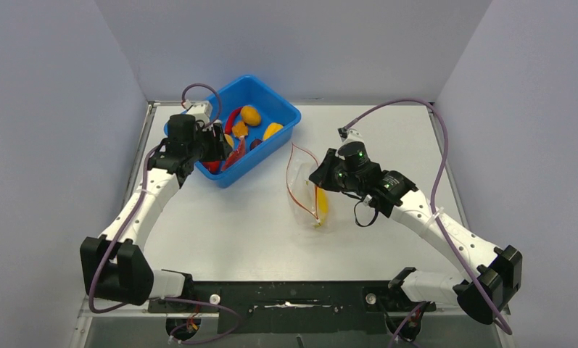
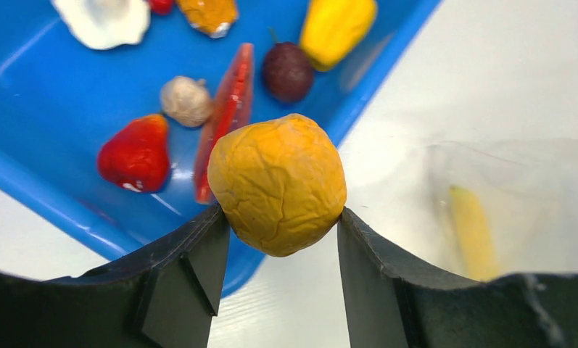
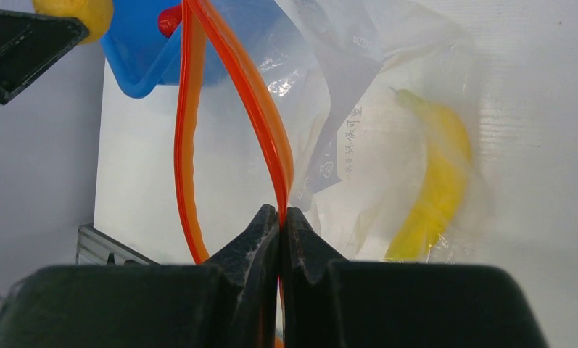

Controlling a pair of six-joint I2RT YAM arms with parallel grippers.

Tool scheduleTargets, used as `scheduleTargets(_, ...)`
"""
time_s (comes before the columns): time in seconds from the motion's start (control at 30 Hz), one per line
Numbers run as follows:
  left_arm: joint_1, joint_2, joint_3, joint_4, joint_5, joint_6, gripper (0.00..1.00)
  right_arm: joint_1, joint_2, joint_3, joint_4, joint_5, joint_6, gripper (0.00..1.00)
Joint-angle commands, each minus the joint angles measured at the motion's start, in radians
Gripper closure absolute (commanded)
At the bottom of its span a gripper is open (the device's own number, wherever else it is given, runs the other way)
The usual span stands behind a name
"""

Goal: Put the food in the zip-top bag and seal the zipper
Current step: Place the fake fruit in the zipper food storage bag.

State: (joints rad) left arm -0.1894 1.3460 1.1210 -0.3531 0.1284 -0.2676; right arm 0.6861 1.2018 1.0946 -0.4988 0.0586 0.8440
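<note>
1. Blue rectangular plastic tub [image 1: 271, 101], set at an angle on the far left part of the table, one corner pointing toward the back wall.
2. White table [image 1: 228, 217], matte, lit evenly from above.
3. Pale grey back wall [image 1: 293, 43], flanked by matching side panels on the left [image 1: 46, 109] and right [image 1: 532, 109], closing in the table on three sides.
4. Metal rail [image 1: 139, 156] along the table's left edge, beside the tub.
5. Black bar [image 1: 293, 296] across the near edge.

One blue tub [image 1: 282, 98], one clear bag [image 1: 300, 190] with one zipper [image 3: 185, 138] and one banana [image 1: 321, 203] inside, one orange lump [image 2: 277, 185], at least eight other toy foods [image 2: 288, 70] in the tub.
</note>
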Motion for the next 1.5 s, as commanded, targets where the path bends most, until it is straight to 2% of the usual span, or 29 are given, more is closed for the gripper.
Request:
scheduleTargets(0.0, -0.009, -0.105, -0.028, 0.086, 0.190, -0.073, 0.59, 0.000, 0.021, 0.002, 0.079, -0.025, 0.032, 1.00)
scheduleTargets(0.23, -0.016, -0.217, -0.082, 0.121, 0.331, -0.137, 0.59, 0.001, 0.052, -0.004, 0.121, -0.054, 0.063, 1.00)
scheduleTargets(0.5, -0.040, -0.289, -0.150, 0.235, 0.506, -0.287, 0.61, 0.001, 0.091, 0.012, 0.158, -0.078, 0.094, 1.00)
scheduleTargets(0.73, -0.101, -0.336, -0.192, 0.336, 0.517, -0.393, 0.62, 0.002, 0.115, 0.016, 0.193, -0.099, 0.111, 1.00)
scheduleTargets(1.13, -0.212, -0.301, -0.260, 0.533, 0.528, -0.539, 0.62, 0.005, 0.130, 0.041, 0.222, -0.121, 0.125, 1.00)
scheduleTargets(1.47, -0.308, -0.224, -0.278, 0.528, 0.455, -0.515, 0.62, 0.020, 0.115, 0.039, 0.244, -0.126, 0.121, 1.00)
